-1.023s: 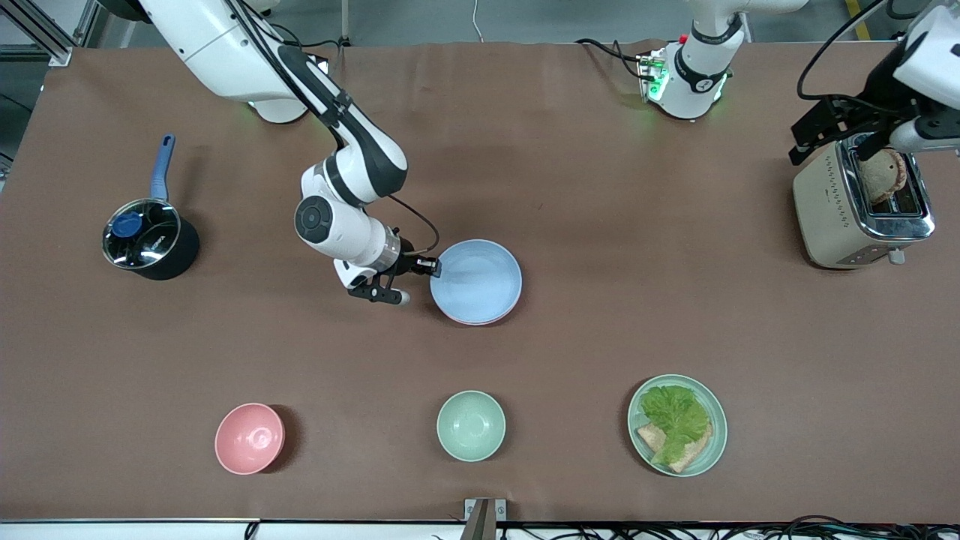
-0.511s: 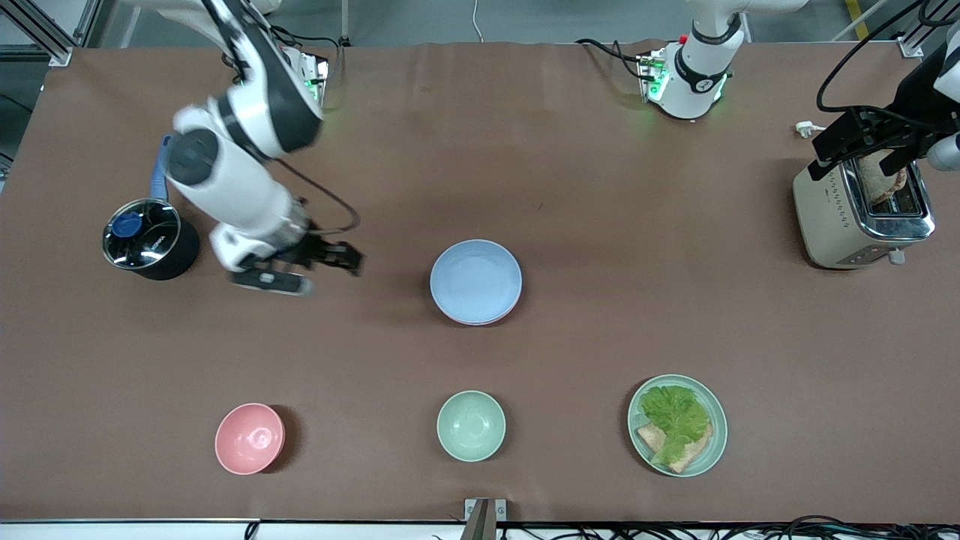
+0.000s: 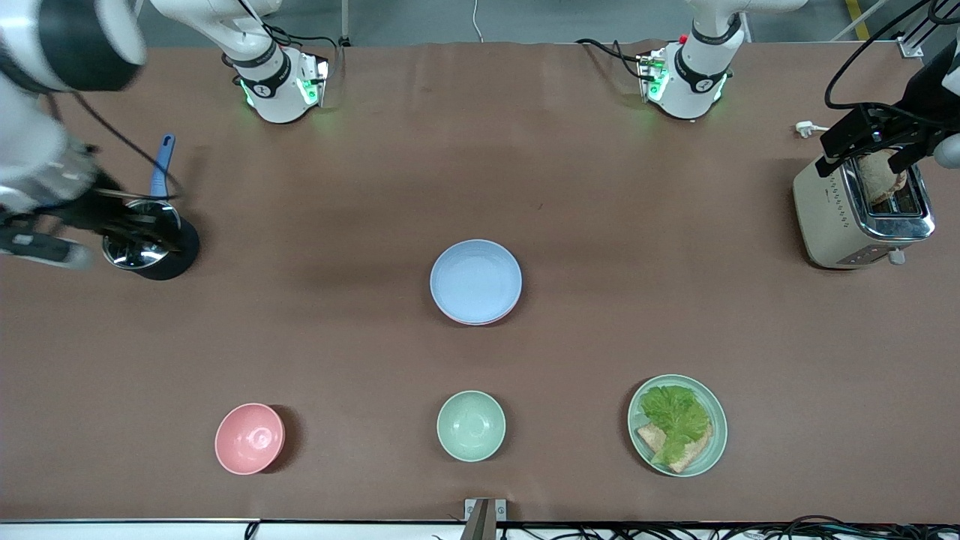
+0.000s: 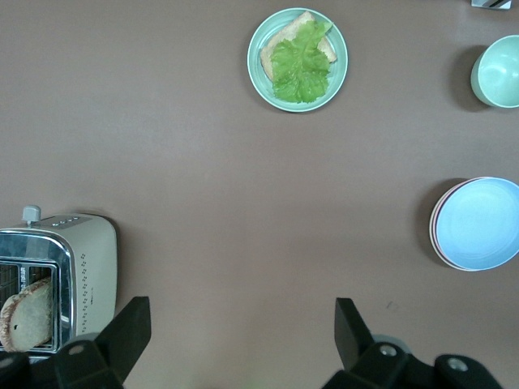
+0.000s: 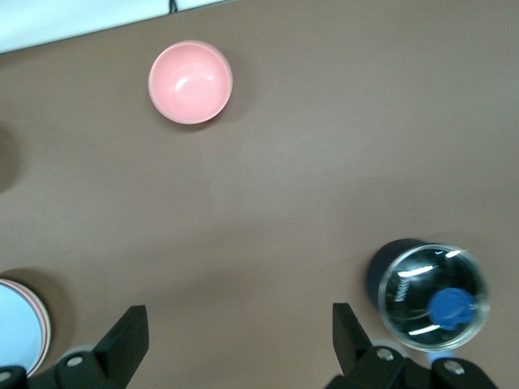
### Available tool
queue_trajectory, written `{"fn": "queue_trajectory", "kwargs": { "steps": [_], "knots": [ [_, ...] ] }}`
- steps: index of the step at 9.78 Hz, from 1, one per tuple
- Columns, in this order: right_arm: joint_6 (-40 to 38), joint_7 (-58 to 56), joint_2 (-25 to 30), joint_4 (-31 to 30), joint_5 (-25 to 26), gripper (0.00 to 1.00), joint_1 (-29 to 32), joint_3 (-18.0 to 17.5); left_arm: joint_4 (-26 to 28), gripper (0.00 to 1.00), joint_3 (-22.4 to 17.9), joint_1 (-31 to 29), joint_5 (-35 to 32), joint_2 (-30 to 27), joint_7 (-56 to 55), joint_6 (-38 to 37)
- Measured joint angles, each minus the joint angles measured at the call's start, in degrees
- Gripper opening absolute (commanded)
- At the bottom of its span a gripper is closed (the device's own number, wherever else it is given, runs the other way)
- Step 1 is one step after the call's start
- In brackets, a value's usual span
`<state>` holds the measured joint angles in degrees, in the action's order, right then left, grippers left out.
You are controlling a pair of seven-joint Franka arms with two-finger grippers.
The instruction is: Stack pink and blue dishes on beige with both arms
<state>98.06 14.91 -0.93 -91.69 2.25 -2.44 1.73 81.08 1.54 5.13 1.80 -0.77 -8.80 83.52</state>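
The light blue plate lies on top of a stack at the table's middle, and the pink plate shows only as a thin rim under it. No beige plate shows; what is beneath the stack is hidden. In the left wrist view the blue plate and the pink rim appear again. My right gripper hangs open over the pot, away from the stack, with nothing between its fingers. Over the toaster, my left gripper is open and empty, its fingers wide apart.
A black pot with a glass lid and blue handle stands at the right arm's end. A toaster with toast stands at the left arm's end. Nearer the camera are a pink bowl, a mint bowl and a mint plate with lettuce and bread.
My right gripper has drawn back from the blue plate's rim and swung up over the pot. The left gripper shifted slightly over the toaster. The stack has not moved.
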Motion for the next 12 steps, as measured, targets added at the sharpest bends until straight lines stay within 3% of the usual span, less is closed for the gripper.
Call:
{"fn": "queue_trajectory", "kwargs": {
  "steps": [3, 5, 12],
  "knots": [
    [-11.1, -2.7, 0.3, 9.7, 0.0, 1.0, 2.7, 2.2, 0.2, 1.0, 0.0, -0.7, -0.5, -0.1, 3.6, -0.2],
    [-15.5, -4.3, 0.3, 10.9, 0.0, 1.0, 2.7, 3.8, 0.2, 1.0, 0.0, -0.8, -0.5, -0.1, 3.7, -0.3],
    [-15.4, -5.0, 0.0, 11.0, -0.4, 1.0, 2.3, 3.6, 0.3, 1.0, 0.0, -0.8, -0.8, -0.1, 3.7, -0.4]
  ]
}}
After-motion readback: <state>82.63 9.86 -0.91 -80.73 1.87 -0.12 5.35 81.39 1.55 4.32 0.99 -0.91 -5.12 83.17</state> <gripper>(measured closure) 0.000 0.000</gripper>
